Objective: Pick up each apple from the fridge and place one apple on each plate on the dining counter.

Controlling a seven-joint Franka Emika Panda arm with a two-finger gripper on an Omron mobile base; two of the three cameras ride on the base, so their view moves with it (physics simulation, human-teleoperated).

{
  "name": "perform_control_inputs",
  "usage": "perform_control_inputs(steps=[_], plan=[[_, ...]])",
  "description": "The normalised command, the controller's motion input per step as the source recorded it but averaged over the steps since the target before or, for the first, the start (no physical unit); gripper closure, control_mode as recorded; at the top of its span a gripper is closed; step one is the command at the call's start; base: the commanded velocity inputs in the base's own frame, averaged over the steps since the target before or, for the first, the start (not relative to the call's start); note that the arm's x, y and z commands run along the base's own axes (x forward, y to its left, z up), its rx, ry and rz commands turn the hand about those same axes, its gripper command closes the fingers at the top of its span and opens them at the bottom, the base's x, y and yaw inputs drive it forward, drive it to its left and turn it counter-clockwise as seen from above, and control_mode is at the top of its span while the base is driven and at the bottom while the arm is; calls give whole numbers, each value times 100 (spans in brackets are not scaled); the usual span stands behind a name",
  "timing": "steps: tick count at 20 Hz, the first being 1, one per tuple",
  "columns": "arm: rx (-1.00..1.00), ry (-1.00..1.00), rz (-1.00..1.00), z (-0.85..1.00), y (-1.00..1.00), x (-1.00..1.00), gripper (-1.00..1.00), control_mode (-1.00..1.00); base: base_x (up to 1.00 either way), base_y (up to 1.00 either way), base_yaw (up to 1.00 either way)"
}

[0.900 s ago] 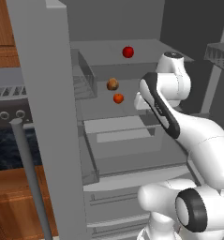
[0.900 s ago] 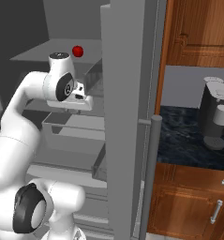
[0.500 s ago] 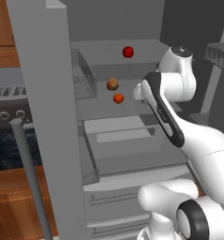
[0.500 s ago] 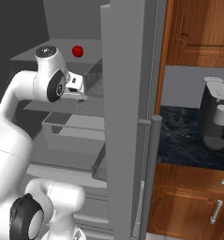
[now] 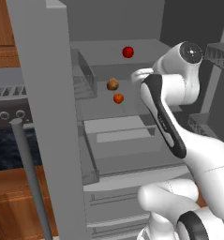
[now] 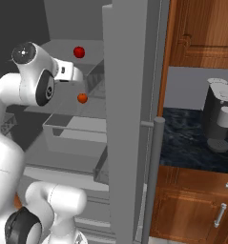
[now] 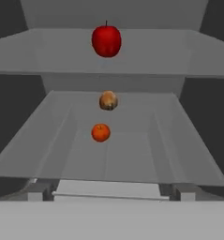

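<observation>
— What stands to the right of the open appliance?

— Brown wooden cabinets (image 6: 201, 33) above, more with metal handles (image 6: 220, 217) below, and a dark marbled counter (image 6: 191, 147) between them carrying a grey coffee machine (image 6: 219, 121).

— And on the other side?

— Wood cabinet fronts (image 5: 3, 28) again, a dark marbled counter (image 5: 5, 152), and a grey stove panel with knobs (image 5: 10, 114). The light is flat and even.

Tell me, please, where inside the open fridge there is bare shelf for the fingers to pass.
The lower shelf lies bare left and right of the orange-red apple and the brownish fruit behind it. The upper shelf is bare either side of the red apple. The middle line is crowded.
</observation>
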Motion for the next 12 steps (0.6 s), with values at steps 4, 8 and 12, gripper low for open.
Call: perform_control_inputs(steps=[4, 8, 12], plan=[[0, -21, 0, 65, 2, 0, -100, -100, 0, 0, 0], [0, -13, -1, 43, 0, 0, -100, -100, 0, 0, 0], [0, -6, -4, 29, 0, 18, -100, -100, 0, 0, 0]])
